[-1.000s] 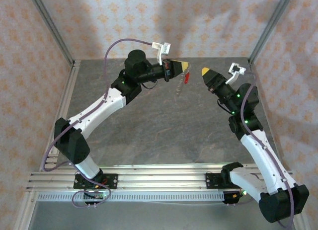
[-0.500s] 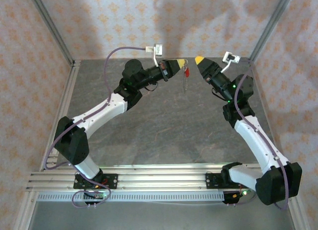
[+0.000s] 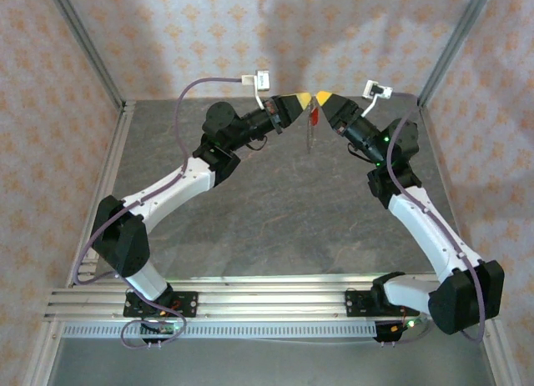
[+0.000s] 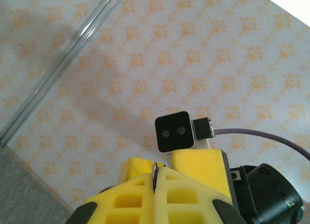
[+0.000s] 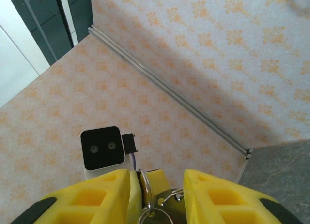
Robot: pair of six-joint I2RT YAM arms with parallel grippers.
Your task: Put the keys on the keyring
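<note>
High over the back of the table, my left gripper is shut on the keyring, whose thin metal edge shows between the yellow fingers. A red-headed key hangs below the tips, with a thin dangling piece under it. My right gripper meets the left one tip to tip. Its jaws stand open around the keyring, which lies against the left-hand finger. A smaller wire ring and a silver piece hang beside it.
The grey table lies far below both grippers. Patterned walls and aluminium corner posts close in the back and sides. The arms' rail runs along the near edge.
My right gripper has swung left and up to the left gripper's tips, closing the gap between them. The left gripper rose slightly toward the back wall, the red key still hanging from it.
</note>
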